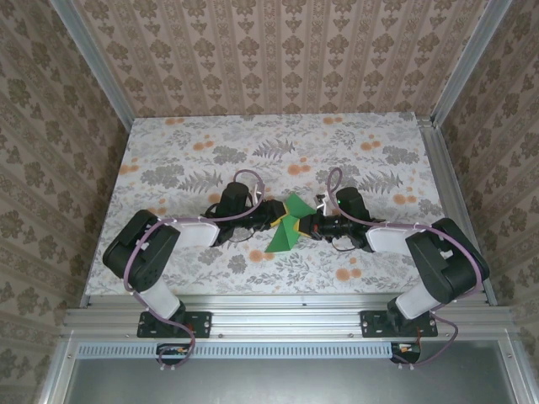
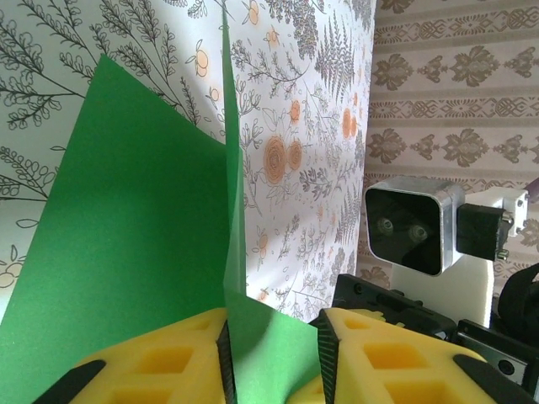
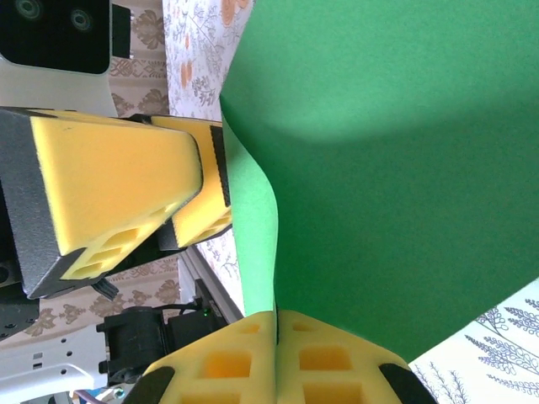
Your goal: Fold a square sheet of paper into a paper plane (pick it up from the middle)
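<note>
At table [image 1: 185, 143] centre, green paper [image 1: 283, 236], folded, pointed

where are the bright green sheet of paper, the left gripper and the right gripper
bright green sheet of paper [image 1: 282, 234], top external view, middle of its lower green face
left gripper [image 2: 274, 337], left wrist view, gap between its yellow fingertips
right gripper [image 3: 276, 328], right wrist view, seam where its yellow fingertips pinch the paper

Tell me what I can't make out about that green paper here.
- Top view: the green paper, too small to read creases.
- Left wrist view: the left pincer and bottom edge hide its lower part.
- Right wrist view: its outline runs off the top and right edges.
</note>
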Controlling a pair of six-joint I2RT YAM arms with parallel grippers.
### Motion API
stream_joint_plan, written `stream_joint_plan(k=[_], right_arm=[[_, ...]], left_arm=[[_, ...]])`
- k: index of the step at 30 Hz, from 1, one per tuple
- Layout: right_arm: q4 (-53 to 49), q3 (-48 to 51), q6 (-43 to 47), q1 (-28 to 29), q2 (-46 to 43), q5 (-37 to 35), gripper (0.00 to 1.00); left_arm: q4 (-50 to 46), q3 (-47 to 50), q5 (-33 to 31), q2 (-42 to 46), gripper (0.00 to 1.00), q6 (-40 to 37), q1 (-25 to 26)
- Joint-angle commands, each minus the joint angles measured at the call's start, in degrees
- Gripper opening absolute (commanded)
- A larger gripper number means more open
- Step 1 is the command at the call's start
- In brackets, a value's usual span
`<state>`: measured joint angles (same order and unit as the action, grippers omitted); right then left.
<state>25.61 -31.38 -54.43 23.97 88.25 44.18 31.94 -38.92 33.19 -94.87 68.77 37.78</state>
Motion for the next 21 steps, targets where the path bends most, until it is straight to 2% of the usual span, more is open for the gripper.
stream_joint_plan(k=[1,7,12,21], right_arm=[[-0.8,0.6,-0.1,-0.5,1.2,-0.2,0.03],[-0.8,0.6,-0.3,-0.4,1.2,-0.2,0.04],[-1.1,0.3,-0.2,-0.5,0.7,0.0,0.05],[-3.0,0.7,0.5,-0.8,-1.3,-0.3,0.17]], left_arm=[[-1.2,-1.5,1.2,0.8,0.31,-1.9,-0.3],[-1.4,-1.5,1.5,0.7,0.24,-2.1,-0.4],[-1.7,-1.5,1.5,0.5,0.12,-2.6,-0.5],[-3.1,-1.6,0.6,0.5,0.08,-3.3,-0.9]])
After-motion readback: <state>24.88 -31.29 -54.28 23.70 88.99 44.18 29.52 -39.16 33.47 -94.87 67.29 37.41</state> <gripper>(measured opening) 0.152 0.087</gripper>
